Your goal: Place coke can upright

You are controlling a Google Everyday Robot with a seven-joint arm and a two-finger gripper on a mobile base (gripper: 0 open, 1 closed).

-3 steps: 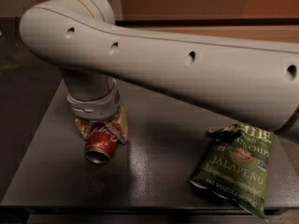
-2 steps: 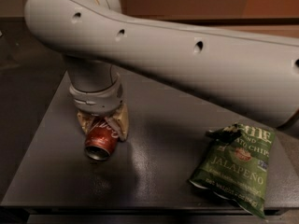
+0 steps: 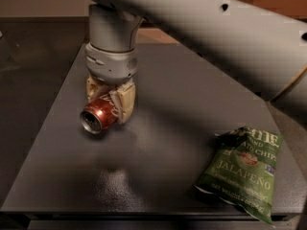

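The coke can (image 3: 100,115) is a small red can with white script, held on its side with its silver end facing the camera. My gripper (image 3: 111,99) reaches down from the wide grey arm at the left of the dark table (image 3: 158,171). Its cream fingers (image 3: 125,101) are shut on the can from both sides. The can hangs a little above the table surface, tilted, with a faint shadow below it.
A green jalapeño chip bag (image 3: 242,169) lies flat at the table's front right corner. My grey arm (image 3: 230,28) crosses the top of the view from the right. The table's front edge runs along the bottom of the view.
The gripper has risen with the can in it. The can has left the table surface and now hangs above it. The chip bag has not moved.
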